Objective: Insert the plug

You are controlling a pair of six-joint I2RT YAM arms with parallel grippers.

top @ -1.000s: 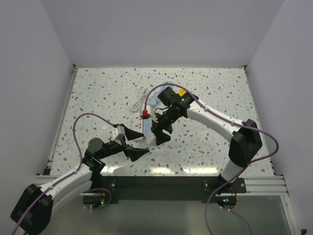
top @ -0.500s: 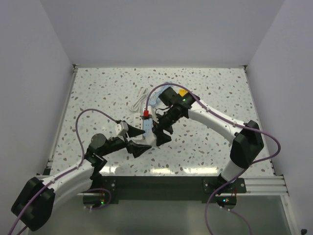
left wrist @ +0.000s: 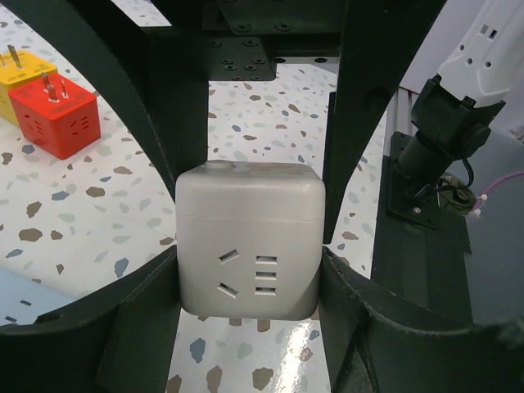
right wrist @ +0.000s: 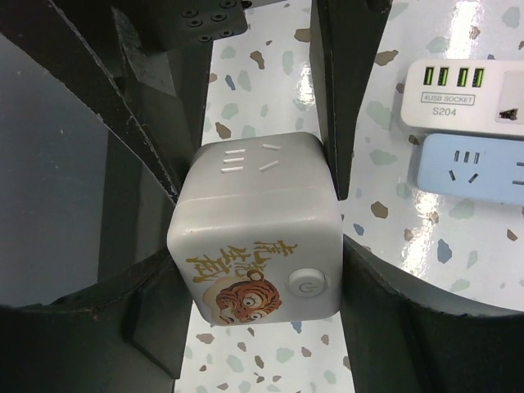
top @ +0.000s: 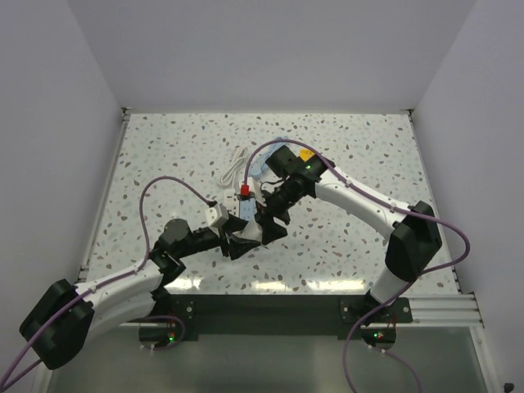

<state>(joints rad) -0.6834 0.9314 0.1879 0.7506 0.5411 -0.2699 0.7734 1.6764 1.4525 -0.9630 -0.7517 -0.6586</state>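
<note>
Handover step, prob.: right gripper (right wrist: 260, 205) clamps the grey cube adapter (right wrist: 258, 225) above the table, near the blue power strip (right wrist: 471, 168). Left gripper (left wrist: 250, 246) also squeezes its sides. Next: one lets go, the other aligns pins w/ strip.

**Cube plug pinched mid-table**

Your cube (left wrist: 250, 237) is pale grey with rounded corners. One face carries socket slots, another a tiger sticker and a power button. It sits gripped between the fingers of the left gripper (left wrist: 250, 246) and right gripper (right wrist: 258, 237). The blue strip (right wrist: 471, 168) lies flat just beyond it.
</note>
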